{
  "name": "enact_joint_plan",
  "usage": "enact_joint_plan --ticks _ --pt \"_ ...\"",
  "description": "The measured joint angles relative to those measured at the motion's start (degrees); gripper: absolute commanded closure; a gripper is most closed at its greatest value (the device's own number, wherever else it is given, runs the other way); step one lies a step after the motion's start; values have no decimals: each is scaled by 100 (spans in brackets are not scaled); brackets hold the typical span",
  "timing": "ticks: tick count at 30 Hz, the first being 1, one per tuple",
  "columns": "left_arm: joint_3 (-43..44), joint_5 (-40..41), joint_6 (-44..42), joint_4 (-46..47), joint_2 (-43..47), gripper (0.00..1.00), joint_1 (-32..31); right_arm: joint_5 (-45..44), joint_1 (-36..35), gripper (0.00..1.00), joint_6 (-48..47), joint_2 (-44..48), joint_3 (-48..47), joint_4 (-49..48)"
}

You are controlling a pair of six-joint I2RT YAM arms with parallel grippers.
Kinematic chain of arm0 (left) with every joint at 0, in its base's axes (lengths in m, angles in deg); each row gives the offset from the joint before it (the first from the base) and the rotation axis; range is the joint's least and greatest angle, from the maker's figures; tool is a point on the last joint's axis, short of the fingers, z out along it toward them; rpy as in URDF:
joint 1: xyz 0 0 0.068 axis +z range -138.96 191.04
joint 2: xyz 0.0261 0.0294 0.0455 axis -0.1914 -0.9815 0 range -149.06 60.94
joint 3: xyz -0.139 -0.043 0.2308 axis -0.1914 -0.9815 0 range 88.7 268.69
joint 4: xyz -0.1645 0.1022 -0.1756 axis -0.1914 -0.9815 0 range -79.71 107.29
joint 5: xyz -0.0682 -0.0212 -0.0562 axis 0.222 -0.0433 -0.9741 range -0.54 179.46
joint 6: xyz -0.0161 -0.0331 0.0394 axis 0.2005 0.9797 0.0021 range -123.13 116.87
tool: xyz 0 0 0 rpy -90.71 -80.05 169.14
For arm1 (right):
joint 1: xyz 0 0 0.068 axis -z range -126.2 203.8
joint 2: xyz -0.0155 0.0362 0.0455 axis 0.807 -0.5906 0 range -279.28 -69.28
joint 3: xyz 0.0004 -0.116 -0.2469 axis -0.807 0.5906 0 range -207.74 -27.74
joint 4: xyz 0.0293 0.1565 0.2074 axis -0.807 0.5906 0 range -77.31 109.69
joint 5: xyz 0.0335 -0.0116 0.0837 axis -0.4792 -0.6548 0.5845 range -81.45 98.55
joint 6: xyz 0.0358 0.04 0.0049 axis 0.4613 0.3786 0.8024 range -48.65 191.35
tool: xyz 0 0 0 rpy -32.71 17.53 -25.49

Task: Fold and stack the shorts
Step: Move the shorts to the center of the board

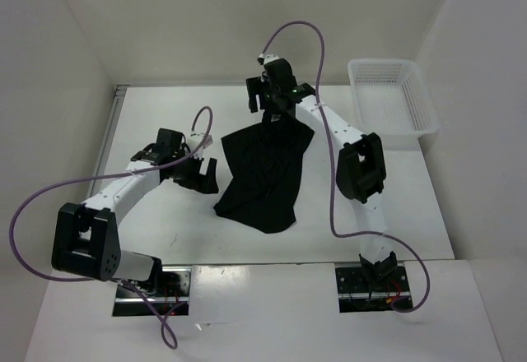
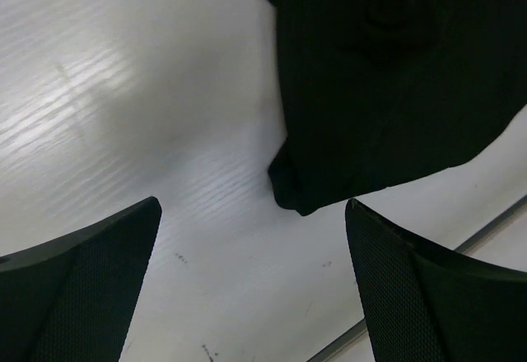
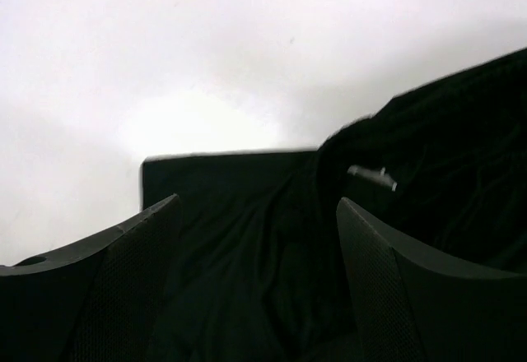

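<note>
Shorts (image 1: 265, 177) lie rumpled on table (image 1: 165, 115), prob. one rough fold at most; L gripper (image 2: 251, 214) & R gripper (image 3: 257, 214) both gape empty, so neat fold + stack not yet done.

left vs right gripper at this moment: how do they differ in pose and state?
Left gripper hangs over bare table, just off a corner of the shorts. Right gripper is over the shorts' far end, with fabric beneath its fingers. Left gripper sits mid-depth on the left side, while right gripper reaches far back near the centre. Shared: both have fingers spread wide, and neither is visibly pinching fabric.
</note>
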Motion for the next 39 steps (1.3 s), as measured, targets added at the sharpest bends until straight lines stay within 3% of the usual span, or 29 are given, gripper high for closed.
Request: enact_joint_plan --ticks 3,8,11,16,17,18,19,20,24,31,39 --pt "-31 -317 2 103 -219 1 -173 -46 131 19 2 -693 -599 2" --pt "-173 -599 2 195 -603 1 -503 79 286 38 24 -1375 -774 146" --pt "-175 -518 9 260 -927 8 -588 236 310 44 44 -1563 -791 260" --pt "-184 -284 20 413 -1246 34 -984 520 306 68 66 -1593 -791 302" --pt "-186 -247 -4 483 -1270 44 -1106 568 306 81 70 -1593 -789 304" --pt "-186 -236 9 531 -1311 48 -1182 623 313 90 57 -1593 -785 306" --pt "-188 -225 17 577 -1353 53 -1259 702 334 98 66 -1593 -776 310" --pt "-186 -232 15 627 -1390 66 -1303 772 348 100 85 -1593 -772 319" --pt "-177 -245 31 833 -1547 100 -1333 1169 466 100 164 -1585 -739 350" --pt "142 374 7 791 -1543 100 -1154 1589 1071 100 267 -1016 -640 551" --pt "2275 1132 24 315 -894 100 691 1379 1847 100 310 1381 -601 590"
